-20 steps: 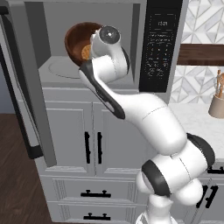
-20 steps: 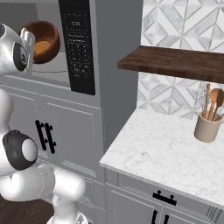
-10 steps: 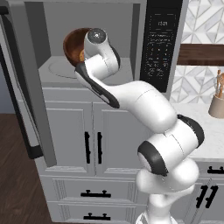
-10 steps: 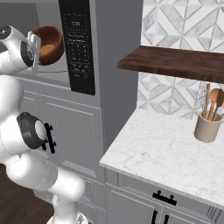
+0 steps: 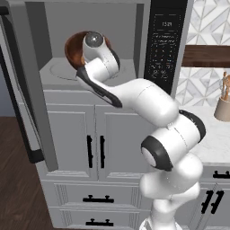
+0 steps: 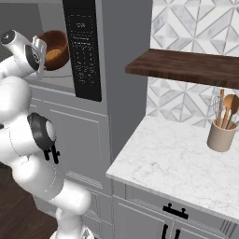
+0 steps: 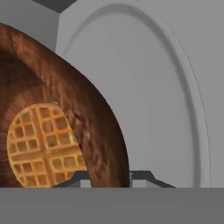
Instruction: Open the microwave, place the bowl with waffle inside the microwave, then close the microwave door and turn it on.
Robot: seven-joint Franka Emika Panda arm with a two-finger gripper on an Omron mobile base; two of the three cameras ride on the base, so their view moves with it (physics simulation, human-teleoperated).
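While the microwave door (image 5: 27, 90) stood swung wide to the left, its black bar handle facing outward, the arm reached into the open microwave (image 5: 96, 42) with the bowl (image 5: 75, 49) carried at its end. From the left base camera, the bowl sat tipped on edge inside the cavity, just above the round turntable (image 5: 63, 71), half hidden behind the white wrist. From the right base camera, the same bowl (image 6: 55, 46) showed its mouth toward the camera, a tan waffle piece lying inside it.

Seen from the hand camera, the gripper (image 7: 109, 177) had its two dark fingertips (image 7: 76, 177) set narrowly apart, one on either side of the bowl's (image 7: 87, 131) wooden rim, so the rim ran up between them and the wall was pinched in the grip. The waffle (image 7: 41, 144) lay inside the bowl to the left of the fingers, and the turntable's (image 7: 175, 87) grey disc spread behind the rim on the right.

On the counter (image 6: 177, 158) well to the right stood a tan crock (image 6: 221, 135) of utensils, under a dark wooden shelf (image 6: 186, 67).
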